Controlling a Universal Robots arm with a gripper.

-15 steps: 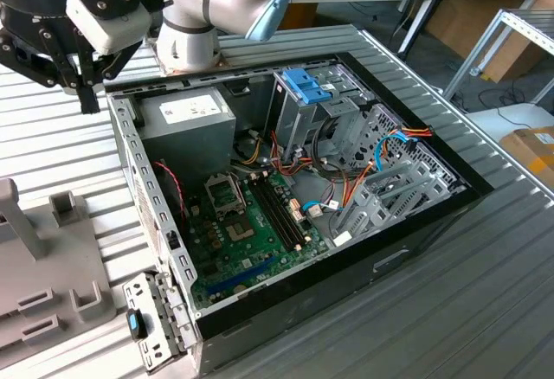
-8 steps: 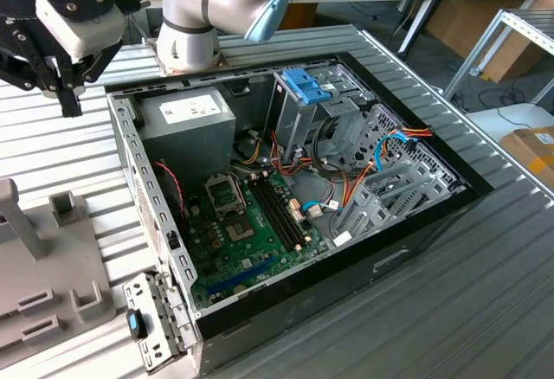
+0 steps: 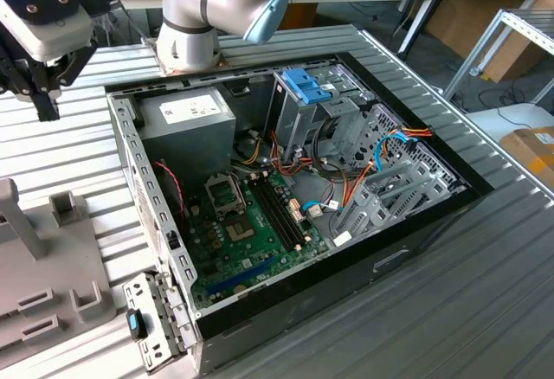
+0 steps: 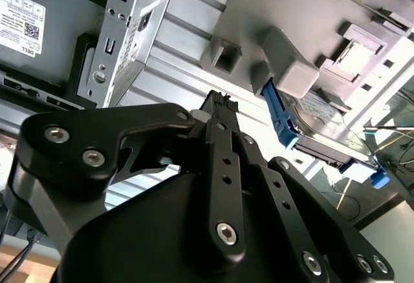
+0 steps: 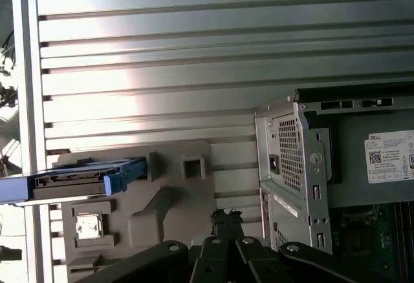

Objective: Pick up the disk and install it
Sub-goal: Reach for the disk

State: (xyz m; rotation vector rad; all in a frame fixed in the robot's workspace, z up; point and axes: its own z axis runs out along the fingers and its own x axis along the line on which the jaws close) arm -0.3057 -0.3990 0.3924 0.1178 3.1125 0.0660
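Disk (image 5: 77, 181) seated in grey holder (image 5: 174, 199) (blue rail showing), pictured apart from gripper (image 5: 226, 218) closed on nothing above ribbed table (image 5: 194, 37).

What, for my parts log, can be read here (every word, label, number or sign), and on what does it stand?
White label on the power supply: lines of print and a square code, too small to read.
Disk: marks on its top face, too blurred to read.
Strip sticker on the computer case: too small to read.
Nothing else legible.

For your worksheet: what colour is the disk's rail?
Blue: the disk's rail, best in second wrist view.
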